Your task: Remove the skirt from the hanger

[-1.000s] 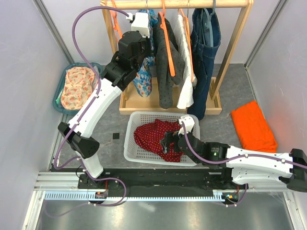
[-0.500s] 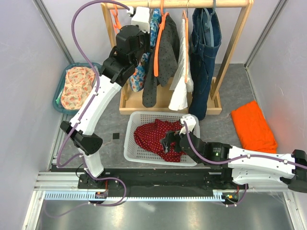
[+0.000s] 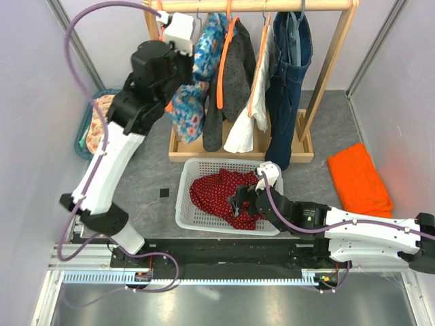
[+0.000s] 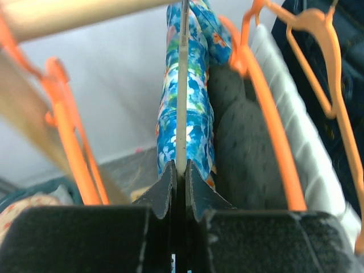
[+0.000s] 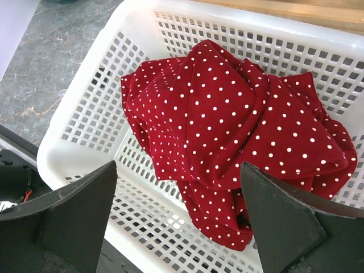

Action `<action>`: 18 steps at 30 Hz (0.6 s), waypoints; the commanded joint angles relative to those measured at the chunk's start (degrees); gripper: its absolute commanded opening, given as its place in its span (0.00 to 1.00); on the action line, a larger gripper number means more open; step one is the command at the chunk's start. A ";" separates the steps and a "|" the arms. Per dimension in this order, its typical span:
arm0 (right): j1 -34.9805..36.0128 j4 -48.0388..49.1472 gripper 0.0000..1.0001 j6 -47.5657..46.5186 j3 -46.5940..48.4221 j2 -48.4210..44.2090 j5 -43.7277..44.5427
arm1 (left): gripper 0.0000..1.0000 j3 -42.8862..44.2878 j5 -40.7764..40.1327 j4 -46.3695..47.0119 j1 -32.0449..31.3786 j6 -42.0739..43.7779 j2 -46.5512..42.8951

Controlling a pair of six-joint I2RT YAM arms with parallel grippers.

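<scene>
Chiefly, a snag at the rail is feared

From above, the left gripper (image 3: 185,30) is seen at the rail (image 3: 272,5), beside the hanging blue flowered skirt (image 3: 192,88); neighbouring clothes (image 3: 234,75) could be dragged along. At the left wrist, its fingers (image 4: 164,190) are clamped on the thin hanger rod (image 4: 181,85), which could slip. At the right wrist, the right gripper (image 5: 177,193) is held apart over the basket (image 5: 85,108), idle.

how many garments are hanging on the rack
4, left to right: blue floral skirt, dark grey garment, white garment, denim jeans. Others may be hidden between them.
</scene>
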 commanded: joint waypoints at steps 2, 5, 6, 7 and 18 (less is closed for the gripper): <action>0.20 -1.25 0.96 -1.94 4.70 -1.06 1.47 | 0.02 -5.87 2.37 2.60 -0.13 2.78 -15.85; 0.11 -1.60 0.97 -3.26 7.07 -0.89 1.91 | 0.02 -11.67 2.55 0.84 -0.13 4.01 -21.39; 0.20 -1.69 0.97 -3.61 7.68 -0.71 1.99 | 0.02 -12.90 3.24 -0.12 -0.13 4.45 -22.55; 0.11 -1.78 0.97 -4.05 9.26 -0.36 1.99 | 0.02 -14.57 3.51 -0.65 -0.13 5.06 -23.86; 1.43 7.79 0.98 -15.12 25.69 7.26 -10.92 | 0.02 -12.13 15.37 -12.87 -0.13 3.57 -33.10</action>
